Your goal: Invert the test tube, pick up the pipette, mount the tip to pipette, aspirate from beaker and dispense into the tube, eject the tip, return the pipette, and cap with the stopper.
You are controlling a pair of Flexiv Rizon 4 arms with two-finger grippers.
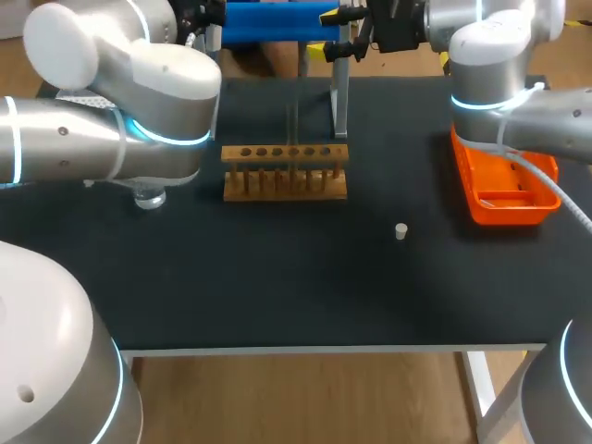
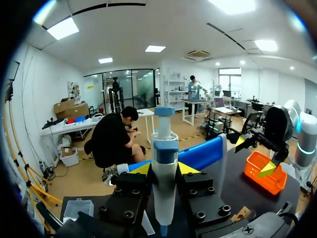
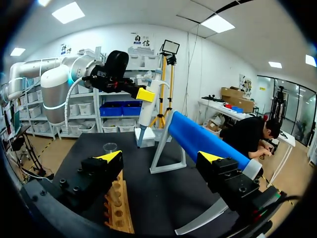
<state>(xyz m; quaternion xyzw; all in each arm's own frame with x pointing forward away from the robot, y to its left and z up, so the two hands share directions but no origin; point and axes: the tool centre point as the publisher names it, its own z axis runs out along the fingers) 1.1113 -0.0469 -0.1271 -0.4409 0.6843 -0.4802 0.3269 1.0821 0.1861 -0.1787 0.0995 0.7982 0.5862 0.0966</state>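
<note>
My left gripper [image 2: 164,168] is shut on the white and blue pipette [image 2: 165,163], which stands upright between its yellow tips. In the right wrist view the same pipette [image 3: 147,111] hangs over the table's far end, beyond the blue stand [image 3: 203,141]. My right gripper [image 3: 161,158] is open and empty, level with the stand at the table's back [image 1: 356,37]. The wooden tube rack [image 1: 285,171] stands mid-table with a thin glass tube [image 1: 294,125] upright in it. A glass beaker [image 1: 148,196] sits left of the rack. The small white stopper [image 1: 400,231] lies right of centre.
An orange tray [image 1: 504,180] sits at the table's right side under my right arm. The blue stand [image 1: 268,23] spans the back edge, with a metal leg [image 1: 339,102] reaching down toward the rack. My left arm's elbow covers the table's left part.
</note>
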